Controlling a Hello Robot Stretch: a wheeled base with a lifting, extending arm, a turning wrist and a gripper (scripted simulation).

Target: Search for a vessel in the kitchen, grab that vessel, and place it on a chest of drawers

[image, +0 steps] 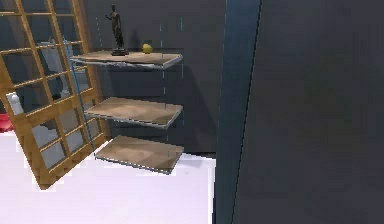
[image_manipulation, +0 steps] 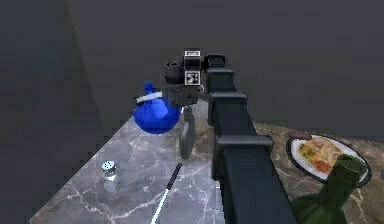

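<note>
A: Where's the vessel?
B: A round blue vessel (image_manipulation: 153, 118) stands at the far edge of a marble counter (image_manipulation: 130, 160), by the dark wall.
A: And the arm?
B: The arm (image_manipulation: 235, 140) reaches across the counter, probably for the grab. Its gripper (image_manipulation: 183, 130) is near the vessel. I can't tell whether it holds anything.
A: Any writing?
B: None legible. Two white squares (image_manipulation: 192, 62) bear black marks. A shaker (image_manipulation: 110, 175), plate (image_manipulation: 293, 152) and green bottle (image_manipulation: 335, 195) stand nearby.

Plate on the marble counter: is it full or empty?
Not empty. The plate has yellowish food with reddish bits spread across it, inside its white rim.
</note>
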